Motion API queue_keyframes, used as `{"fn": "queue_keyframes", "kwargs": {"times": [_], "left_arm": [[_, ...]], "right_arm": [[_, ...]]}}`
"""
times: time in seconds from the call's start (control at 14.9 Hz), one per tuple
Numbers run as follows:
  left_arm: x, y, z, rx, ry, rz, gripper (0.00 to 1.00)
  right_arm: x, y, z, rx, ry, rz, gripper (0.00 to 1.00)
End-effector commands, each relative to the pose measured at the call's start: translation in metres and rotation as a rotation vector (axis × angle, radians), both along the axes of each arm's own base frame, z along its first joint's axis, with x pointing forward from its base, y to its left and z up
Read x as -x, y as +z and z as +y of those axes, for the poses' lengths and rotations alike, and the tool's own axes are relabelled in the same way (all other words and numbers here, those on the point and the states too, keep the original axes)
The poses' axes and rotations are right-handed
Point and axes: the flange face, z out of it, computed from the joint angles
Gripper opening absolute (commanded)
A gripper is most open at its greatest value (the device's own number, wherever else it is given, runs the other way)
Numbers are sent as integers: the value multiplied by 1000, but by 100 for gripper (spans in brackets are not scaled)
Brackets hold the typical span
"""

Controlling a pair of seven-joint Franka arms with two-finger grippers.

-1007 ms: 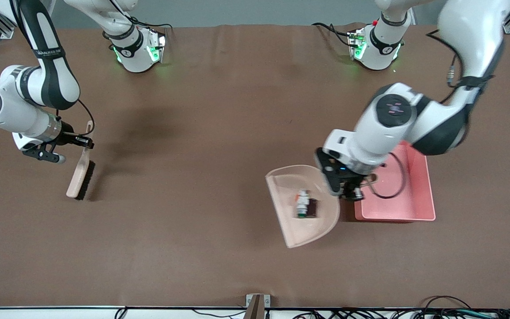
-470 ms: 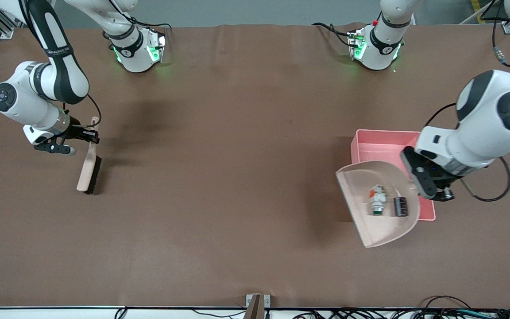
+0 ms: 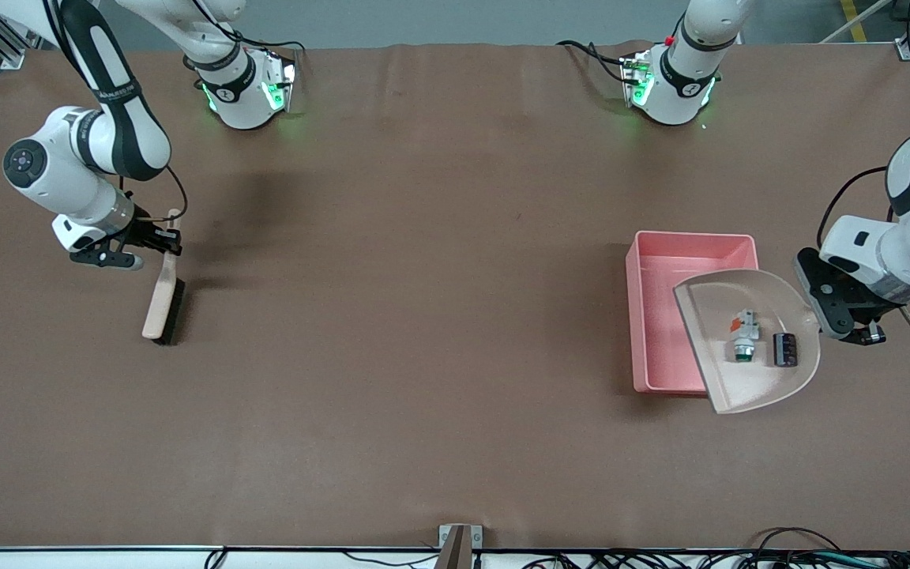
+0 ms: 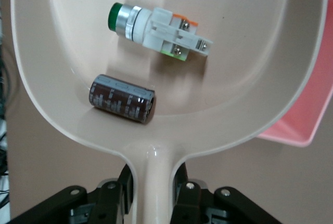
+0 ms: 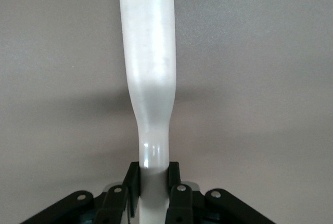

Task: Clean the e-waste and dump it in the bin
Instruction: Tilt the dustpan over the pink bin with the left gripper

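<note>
A beige dustpan (image 3: 747, 379) carries the e-waste: a white blocky part with a green cap (image 3: 743, 336) (image 4: 156, 26) and a dark stubby cylinder (image 3: 785, 349) (image 4: 122, 98), lying apart. My left gripper (image 3: 850, 328) (image 4: 153, 193) is shut on the dustpan's handle and holds the pan over the pink bin's (image 3: 660, 316) end toward the left arm's end of the table. The bin's corner (image 4: 312, 115) shows under the pan's rim. My right gripper (image 3: 156, 241) (image 5: 153, 182) is shut on the handle of a beige brush (image 3: 163, 304) (image 5: 148, 52).
The brown table mat (image 3: 423, 316) spreads between the two arms. The robot bases (image 3: 246, 87) (image 3: 672, 83) stand along the table edge farthest from the front camera. A small bracket (image 3: 459, 541) sits at the nearest edge.
The left arm has carried the dustpan with the e-waste from beside the bin to over it, toward the left arm's end. The two pieces slid apart. The right gripper with the brush shifted slightly.
</note>
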Motion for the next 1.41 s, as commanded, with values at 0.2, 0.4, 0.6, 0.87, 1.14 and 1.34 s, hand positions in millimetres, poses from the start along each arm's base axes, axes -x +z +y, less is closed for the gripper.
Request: {"fn": "queue_keyframes", "kwargs": {"times": [0.2,0.4,0.6,0.87,1.14,1.34], "left_arm": [[25,-24,36,-83,-140,28,1],[32,-29,35,-205,-187,37,1],[31,-31,39,-291,-209,31,1],[29,-30,36,-368,-198,0,2],[23,-25,24,-414,-215,-31,2],[14,-7,14,-415,-216,-72,2]], "right_arm": [[18,2,1,10,9,-31,0],[18,1,0,10,6,-31,0],[20,0,0,11,2,-42,0],[28,-5,1,19,-1,-70,0],[28,-5,1,18,-8,-70,3],[27,-5,1,15,-14,-69,27]]}}
